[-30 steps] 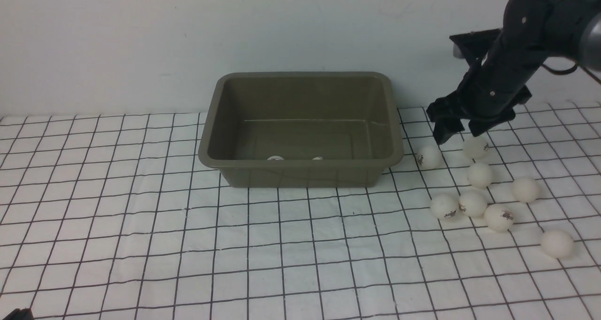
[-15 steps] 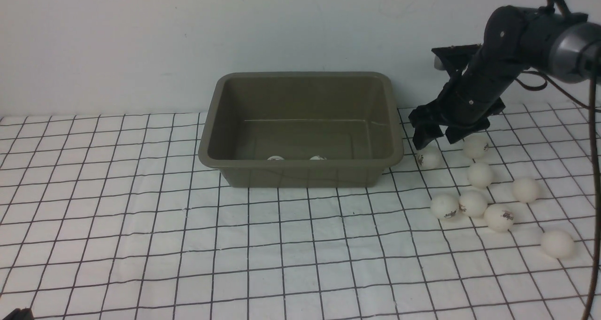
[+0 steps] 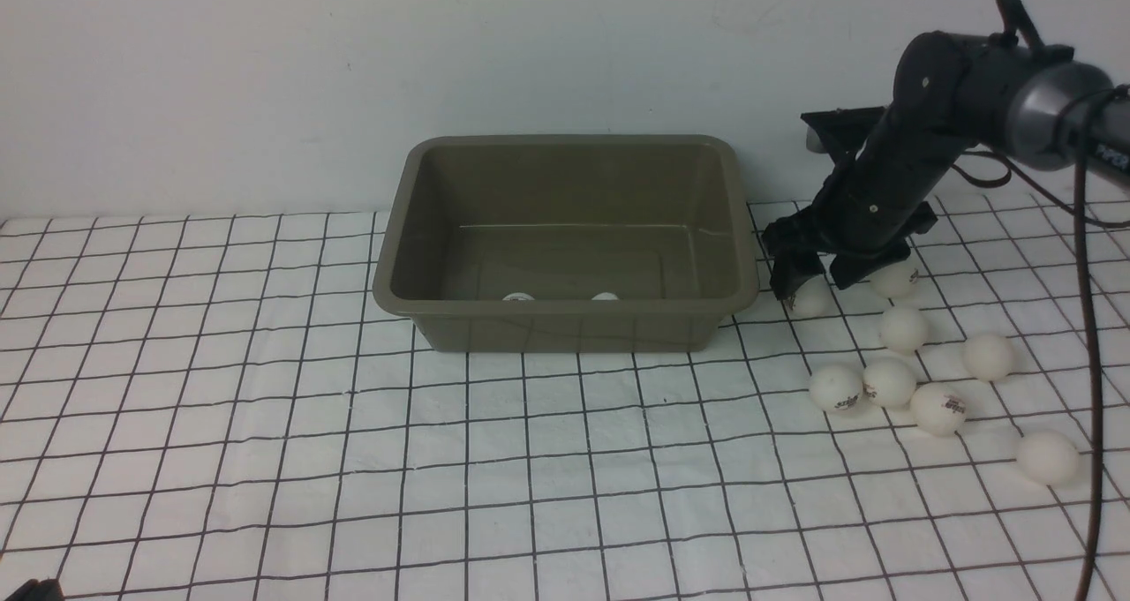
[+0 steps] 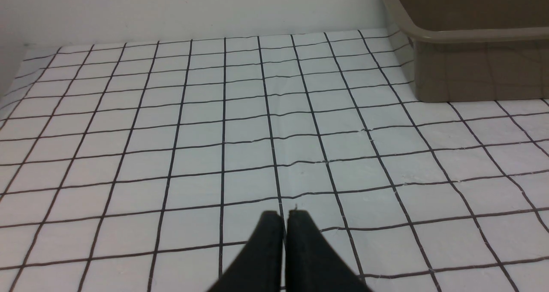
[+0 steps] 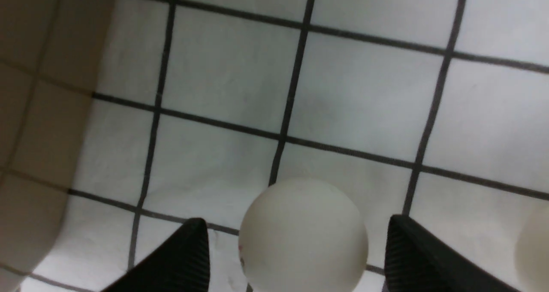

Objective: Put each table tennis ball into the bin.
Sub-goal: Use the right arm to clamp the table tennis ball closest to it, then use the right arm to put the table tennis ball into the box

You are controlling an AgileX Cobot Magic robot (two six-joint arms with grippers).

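The olive-brown bin (image 3: pixel 565 329) stands mid-table, and the tops of two table tennis balls (image 3: pixel 517 297) show over its front wall. Several more balls (image 3: pixel 888 382) lie on the grid cloth to its right. My right gripper (image 3: pixel 814 281) is open and low over the ball (image 3: pixel 808 301) closest to the bin. In the right wrist view that ball (image 5: pixel 303 236) sits between the spread fingers (image 5: pixel 184 257) with gaps on both sides. My left gripper (image 4: pixel 284 215) is shut and empty above bare cloth.
The bin's side wall (image 5: pixel 25 112) is close beside my right gripper. Another ball (image 3: pixel 894 276) lies just right of the gripper and also shows at the edge of the right wrist view (image 5: pixel 534 249). A wall runs behind the table.
My right arm has swung left and down, from above the balls by the far right to straddling the ball nearest the bin. One ball in the bin has shifted slightly right.
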